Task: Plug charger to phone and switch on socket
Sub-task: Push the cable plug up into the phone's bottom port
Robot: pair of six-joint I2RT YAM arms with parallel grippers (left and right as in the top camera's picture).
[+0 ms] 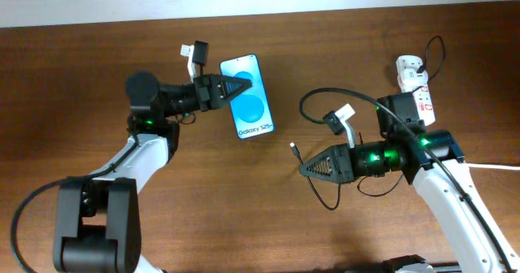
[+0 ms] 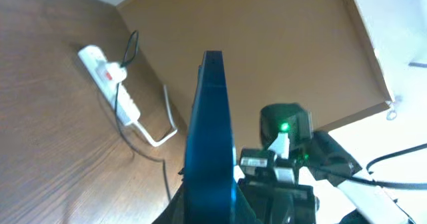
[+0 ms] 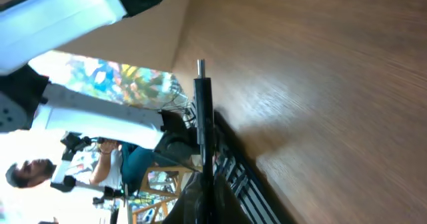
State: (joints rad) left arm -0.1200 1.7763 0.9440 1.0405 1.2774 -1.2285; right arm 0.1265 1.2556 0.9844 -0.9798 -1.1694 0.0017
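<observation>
Two arms reach in over the brown table (image 1: pixel 97 70) from either side, and each one holds something.

The left arm bends at its elbow and stretches out flat toward the middle. The left gripper (image 1: pixel 236 88) is closed on the phone (image 1: pixel 250 102), pinching it by one long edge. From above, the phone's blue screen faces up and shows darker circles and small dark words. In the left wrist view the phone (image 2: pixel 210 137) stands edge-on, straight up between the fingers.

The right arm comes in from the right, with its wrist pointing left. The right gripper (image 1: pixel 307 166) is closed on the charger (image 1: pixel 325 98), close to its free end. The connector tip (image 1: pixel 293 149) sticks out past the fingers. It is near the phone but not touching it, and there is bare table between them. In the right wrist view the tip (image 3: pixel 200 67) points straight up, thin and silver on a black stem.

The socket (image 1: pixel 422 102) lies far off at the right edge of the table, behind the right arm. A plug (image 1: pixel 409 66) sits in its far end, and the thin black cable loops away from there. The thick white cord (image 2: pixel 157 134) runs off the other end.
</observation>
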